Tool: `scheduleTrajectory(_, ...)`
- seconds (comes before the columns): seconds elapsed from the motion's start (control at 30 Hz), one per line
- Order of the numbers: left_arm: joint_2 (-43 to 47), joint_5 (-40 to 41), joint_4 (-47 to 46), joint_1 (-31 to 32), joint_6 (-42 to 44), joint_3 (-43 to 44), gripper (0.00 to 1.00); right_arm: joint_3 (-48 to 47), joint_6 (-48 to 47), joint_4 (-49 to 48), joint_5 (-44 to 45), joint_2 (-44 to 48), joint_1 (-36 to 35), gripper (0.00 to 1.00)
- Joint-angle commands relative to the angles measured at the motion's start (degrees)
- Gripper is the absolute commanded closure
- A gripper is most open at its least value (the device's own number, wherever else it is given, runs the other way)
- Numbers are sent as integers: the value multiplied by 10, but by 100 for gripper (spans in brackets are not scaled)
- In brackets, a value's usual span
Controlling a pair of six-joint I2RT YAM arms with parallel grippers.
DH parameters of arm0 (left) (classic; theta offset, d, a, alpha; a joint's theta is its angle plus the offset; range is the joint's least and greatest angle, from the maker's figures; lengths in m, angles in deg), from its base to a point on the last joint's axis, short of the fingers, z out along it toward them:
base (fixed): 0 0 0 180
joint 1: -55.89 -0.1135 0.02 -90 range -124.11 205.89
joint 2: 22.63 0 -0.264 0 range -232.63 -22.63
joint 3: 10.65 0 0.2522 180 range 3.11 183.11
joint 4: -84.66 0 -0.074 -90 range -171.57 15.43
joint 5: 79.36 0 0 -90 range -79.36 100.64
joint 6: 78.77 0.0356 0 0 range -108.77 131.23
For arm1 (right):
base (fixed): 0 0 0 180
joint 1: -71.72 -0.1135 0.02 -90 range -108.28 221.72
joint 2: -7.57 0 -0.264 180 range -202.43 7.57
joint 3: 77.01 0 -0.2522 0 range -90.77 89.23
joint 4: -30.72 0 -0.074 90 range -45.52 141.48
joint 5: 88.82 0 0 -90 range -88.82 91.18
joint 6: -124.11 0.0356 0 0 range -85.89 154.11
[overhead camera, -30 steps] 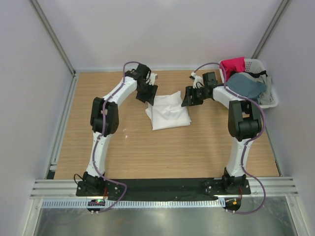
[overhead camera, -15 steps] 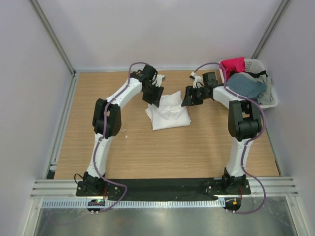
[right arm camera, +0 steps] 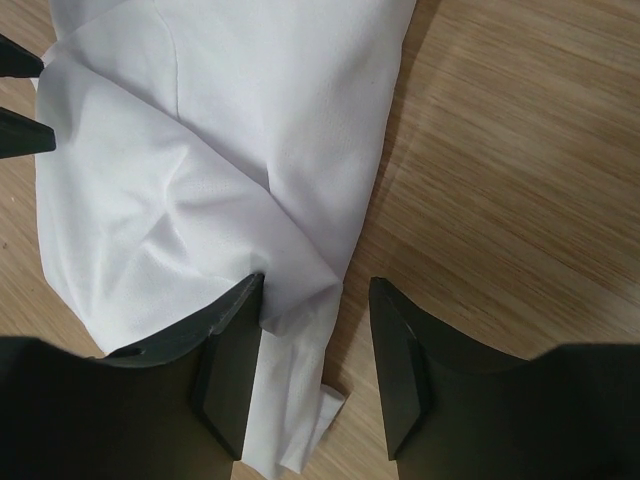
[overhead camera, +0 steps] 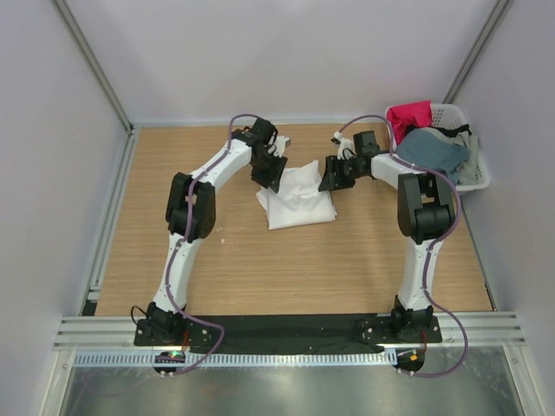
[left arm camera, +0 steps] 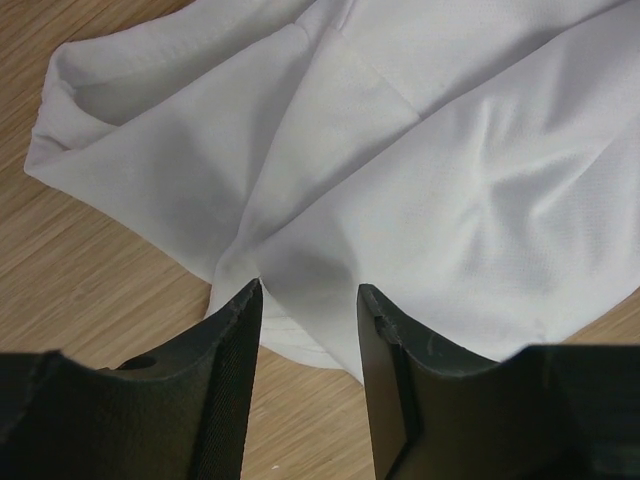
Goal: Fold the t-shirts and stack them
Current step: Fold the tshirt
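- White t-shirt [overhead camera: 297,195] lies folded on the table [overhead camera: 260,260], between our 2 grippers.
- Left gripper [left arm camera: 308,300] has slid in from the side since 1 second ago. We now see it over the shirt's far-left edge, jaws apart, nothing pinched.
- Right gripper [right arm camera: 315,290] has nudged slightly closer to the far-right edge, jaws likewise parted above a cloth fold.
- Slate blue shirt [overhead camera: 434,149] and red-pink shirt [overhead camera: 409,115] sit in the basket [overhead camera: 475,178], unmoved.

White t-shirt [left arm camera: 420,170], far part beyond both wrist views' frames.
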Motion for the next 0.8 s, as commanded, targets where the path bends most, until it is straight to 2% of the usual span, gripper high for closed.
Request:
scheduleTrajectory(0.0, -5, -11, -1, 0, 9, 16, 57, -29, -2, -19, -14, 3, -5, 50)
scheduleTrajectory(0.13, -8, -11, 0, 0, 11, 14, 61, -28, 0, -26, -15, 2, -6, 52)
scheduleTrajectory(0.27, -11, -15, -1, 0, 11, 13, 69, -30, -1, -27, -21, 4, -10, 59)
scheduleTrajectory(0.3, -10, -16, 0, 0, 12, 13, 77, -30, -1, -27, -24, 4, -10, 61)
scheduleTrajectory(0.4, -3, -18, 1, 0, 15, 10, 93, -31, -1, -30, -30, 4, -10, 67)
scheduleTrajectory(0.47, 5, -17, 1, -1, 17, 5, 100, -32, -1, -32, -36, 7, -13, 74)
scheduleTrajectory(0.57, 28, -24, 1, -1, 18, -10, 100, -34, -2, -31, -44, 18, -17, 86)
scheduleTrajectory(0.67, 59, -30, 2, -1, 18, -26, 100, -35, -3, -26, -50, 40, -20, 92)
scheduleTrajectory(0.77, 93, -32, 6, -1, 18, -38, 100, -31, -3, -19, -50, 60, -20, 93)
